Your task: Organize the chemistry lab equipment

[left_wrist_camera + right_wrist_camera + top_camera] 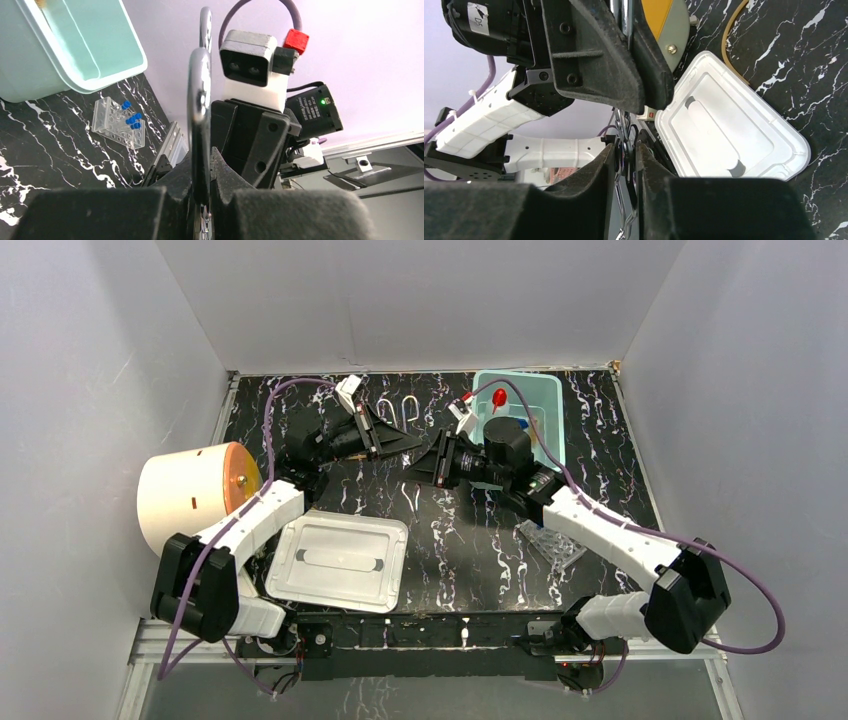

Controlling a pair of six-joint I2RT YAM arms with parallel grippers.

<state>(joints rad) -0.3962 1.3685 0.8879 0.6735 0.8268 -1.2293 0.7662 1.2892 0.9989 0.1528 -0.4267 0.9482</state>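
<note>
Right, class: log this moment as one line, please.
stage: tool handover | left fingers: shut on tool | right fingers: around tool, grip unclear | rack: holds tubes

The tool drops out of sight between the closed jaws of the left gripper, so I can't see its lower end. The bin runs off the top and left edges there. Up close at the right gripper the tool is a blur, and I can't tell whether the jaws touch it. The tubing is cut by the top edge. From above, the right arm covers 1 end of the rack, and the tool's hooked handles show beyond the grippers.
</note>
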